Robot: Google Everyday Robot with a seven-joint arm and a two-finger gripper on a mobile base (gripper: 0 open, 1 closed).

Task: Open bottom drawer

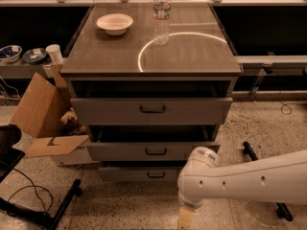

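The bottom drawer (pixel 144 173) is the slimmest grey front at the foot of the cabinet, with a small black bar handle (pixel 156 175). It stands slightly out from the cabinet, like the two drawers above it. My white arm (pixel 249 178) comes in from the right, low in front of the cabinet. The gripper (pixel 184 219) hangs down at the bottom edge of the camera view, just right of and in front of the bottom drawer's handle, apart from it. Its lower part is cut off by the frame.
A middle drawer (pixel 153 151) and a tall top drawer (pixel 151 110) sit above. A white bowl (pixel 114 23) and a water bottle (pixel 161 14) stand on the cabinet top. An open cardboard box (pixel 45 114) sits at the left, and black stand legs (pixel 57 210) lie on the floor.
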